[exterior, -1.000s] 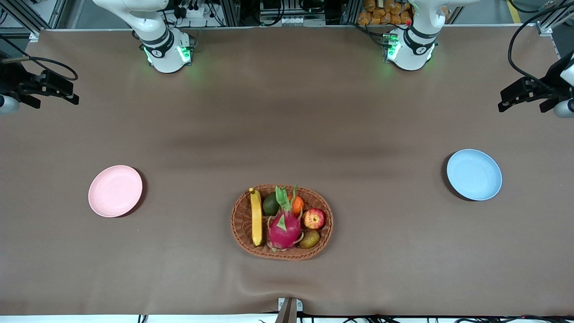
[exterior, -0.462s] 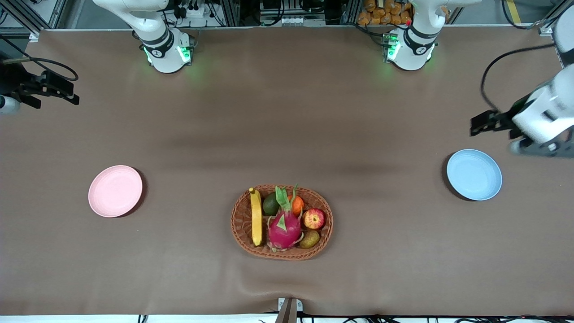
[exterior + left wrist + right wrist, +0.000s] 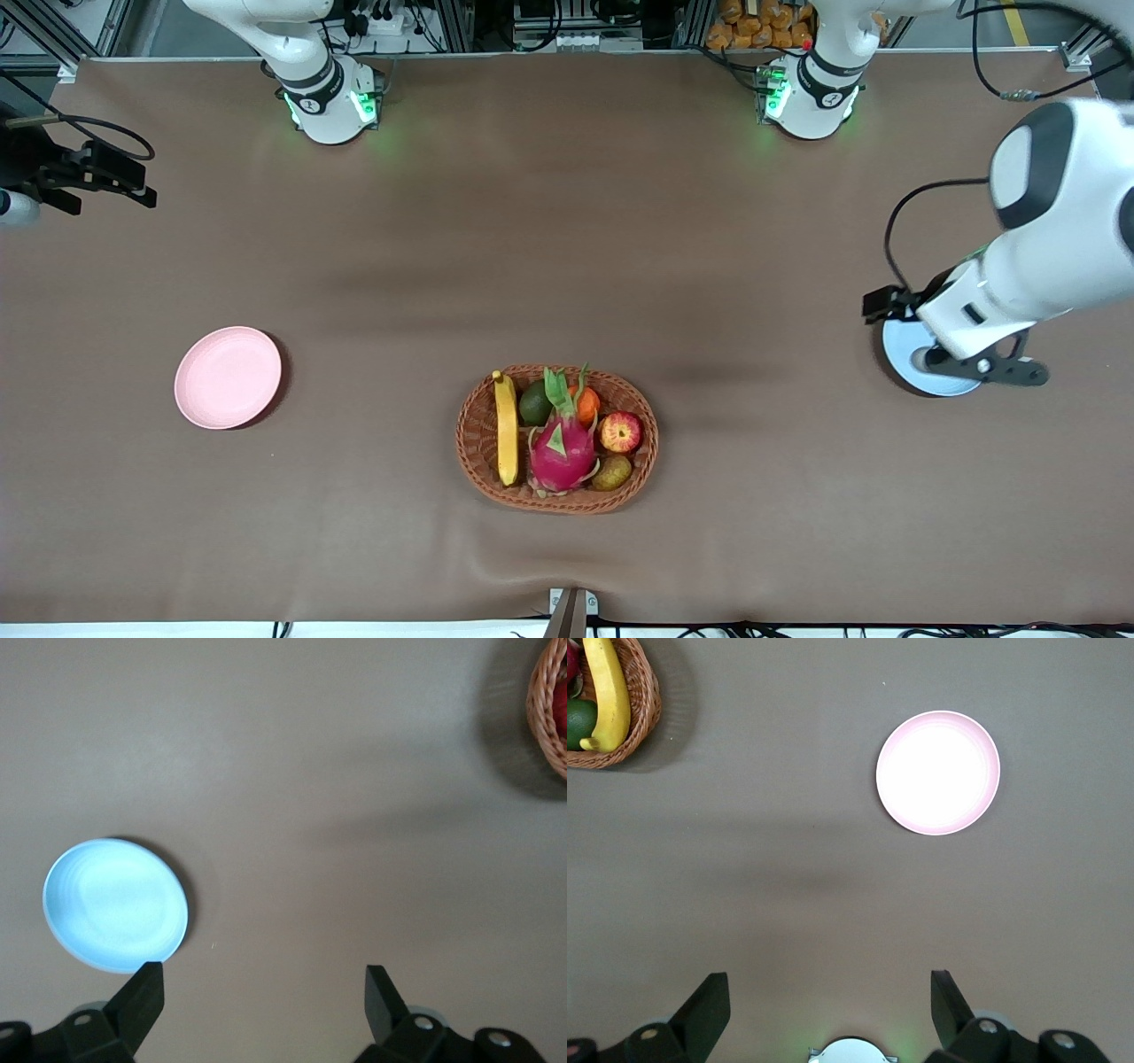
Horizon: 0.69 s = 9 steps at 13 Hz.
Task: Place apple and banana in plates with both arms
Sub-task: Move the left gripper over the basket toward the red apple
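The apple [image 3: 620,432] and the banana [image 3: 506,428] lie in a brown wicker basket [image 3: 478,443] near the table's front middle. The pink plate [image 3: 228,377] sits empty toward the right arm's end. The blue plate [image 3: 899,363] sits toward the left arm's end, mostly hidden under the left arm. My left gripper [image 3: 889,303] hangs open and empty over the blue plate's edge [image 3: 115,904], fingers wide apart [image 3: 263,974]. My right gripper [image 3: 115,182] waits open and empty [image 3: 829,979] high at its table end; its view shows the pink plate [image 3: 937,772] and the banana [image 3: 607,691].
The basket also holds a pink dragon fruit [image 3: 561,447], a green fruit [image 3: 534,403], an orange fruit [image 3: 588,403] and a brownish fruit [image 3: 612,472]. The arm bases [image 3: 332,106] [image 3: 811,102] stand along the back edge. The basket rim shows in the left wrist view [image 3: 545,718].
The left arm has swung in from its table end and now hangs over the blue plate, covering most of it. The right arm and the fruit have not moved.
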Each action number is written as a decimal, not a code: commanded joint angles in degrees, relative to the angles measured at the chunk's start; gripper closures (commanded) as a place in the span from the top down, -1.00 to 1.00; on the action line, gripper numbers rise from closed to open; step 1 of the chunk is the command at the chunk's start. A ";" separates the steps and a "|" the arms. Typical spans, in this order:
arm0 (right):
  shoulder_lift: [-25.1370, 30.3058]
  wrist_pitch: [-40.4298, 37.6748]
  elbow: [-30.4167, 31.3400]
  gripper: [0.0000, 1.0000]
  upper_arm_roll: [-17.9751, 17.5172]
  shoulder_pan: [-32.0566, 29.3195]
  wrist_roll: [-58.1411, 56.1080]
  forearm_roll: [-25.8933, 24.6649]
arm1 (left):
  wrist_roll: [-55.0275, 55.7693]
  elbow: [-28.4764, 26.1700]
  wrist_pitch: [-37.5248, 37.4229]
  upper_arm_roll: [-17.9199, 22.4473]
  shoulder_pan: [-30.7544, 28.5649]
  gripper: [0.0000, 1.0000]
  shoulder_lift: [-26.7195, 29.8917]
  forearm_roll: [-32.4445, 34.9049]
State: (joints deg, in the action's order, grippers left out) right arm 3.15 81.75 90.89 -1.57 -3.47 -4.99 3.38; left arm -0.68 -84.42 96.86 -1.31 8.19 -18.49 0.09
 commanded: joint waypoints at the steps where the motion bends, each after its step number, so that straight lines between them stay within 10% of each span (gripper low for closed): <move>1: 0.46 0.25 0.60 1.00 -0.01 -0.13 -0.11 -0.83 | -0.54 1.98 3.49 -0.88 0.51 1.00 -3.64 -0.96; 9: 0.37 0.43 0.78 1.00 0.08 -0.40 -0.11 -0.83 | -10.90 2.67 20.62 -7.56 3.22 1.00 -13.75 -0.97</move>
State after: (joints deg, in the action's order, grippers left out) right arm 3.11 81.84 91.20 -1.45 -3.54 -4.98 3.38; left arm -9.08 -84.09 114.06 -8.38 9.76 -29.22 -0.25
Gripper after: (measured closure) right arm 0.000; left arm 0.000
